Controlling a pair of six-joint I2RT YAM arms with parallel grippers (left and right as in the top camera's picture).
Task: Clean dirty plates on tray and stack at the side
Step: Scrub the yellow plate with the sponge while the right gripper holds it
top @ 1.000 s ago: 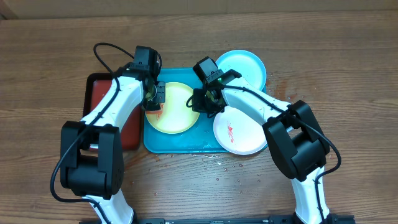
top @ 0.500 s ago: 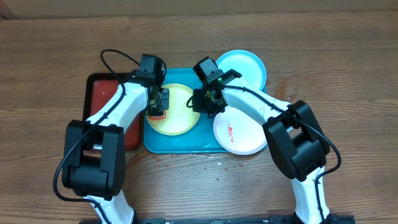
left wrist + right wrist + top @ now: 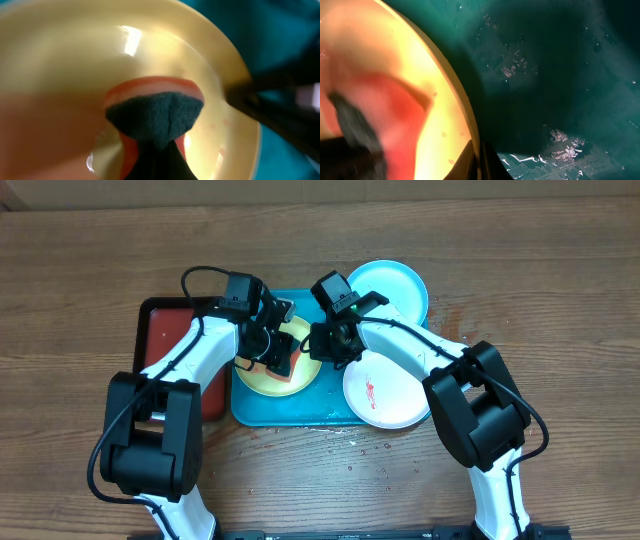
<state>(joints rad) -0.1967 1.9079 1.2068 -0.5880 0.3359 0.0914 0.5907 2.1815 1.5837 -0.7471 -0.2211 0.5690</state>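
Note:
The lime-green rimmed plate [image 3: 255,378] lies on the left half of the cyan-blue tray [image 3: 300,412]. My left gripper [image 3: 268,345] is shut on an orange sponge with a dark scrub face [image 3: 281,368], which presses on the plate's middle. In the left wrist view the sponge [image 3: 155,117] sits against the glossy plate [image 3: 75,60]. My right gripper [image 3: 322,350] is shut on this plate's right rim, and the right wrist view shows the rim [image 3: 455,110] pinched at the gripper [image 3: 479,162]. A white plate with a red smear [image 3: 385,392] rests at the tray's right. A cyan plate [image 3: 398,288] sits at the back right.
A smaller red tray with a dark rim [image 3: 160,345] lies left of the blue tray, partly under my left arm. Wet streaks and droplets show on the blue tray's floor [image 3: 560,75]. Small specks dot the wooden table [image 3: 370,455] in front of the tray.
My left gripper has swept the sponge from the plate's left edge rightward to its middle, turning at the wrist. The right gripper has kept its hold on the rim.

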